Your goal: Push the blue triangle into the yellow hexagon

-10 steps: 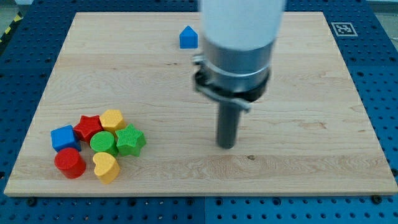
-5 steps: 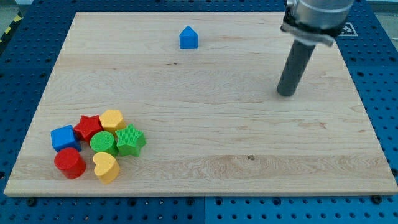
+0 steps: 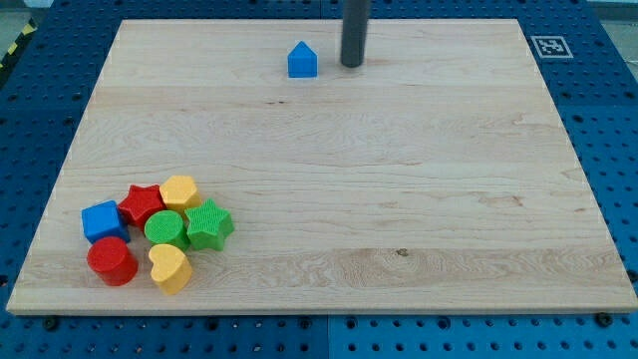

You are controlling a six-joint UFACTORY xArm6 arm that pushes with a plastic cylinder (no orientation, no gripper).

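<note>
The blue triangle (image 3: 302, 61) sits alone near the view's top, left of centre. My tip (image 3: 351, 65) stands just to its right, a small gap apart, not touching. The yellow hexagon (image 3: 179, 190) lies far off at the view's lower left, at the top of a cluster of blocks. The rod reaches up out of the view's top edge.
Around the yellow hexagon are a red star (image 3: 142, 204), a blue cube (image 3: 101, 220), a green cylinder (image 3: 165, 228), a green star-like block (image 3: 208, 224), a red cylinder (image 3: 111, 261) and a yellow heart (image 3: 169, 267). A marker tag (image 3: 550, 46) sits at the board's top right corner.
My tip moved from the board's middle to the right side, then up and left to just right of the blue triangle. No block has moved.
</note>
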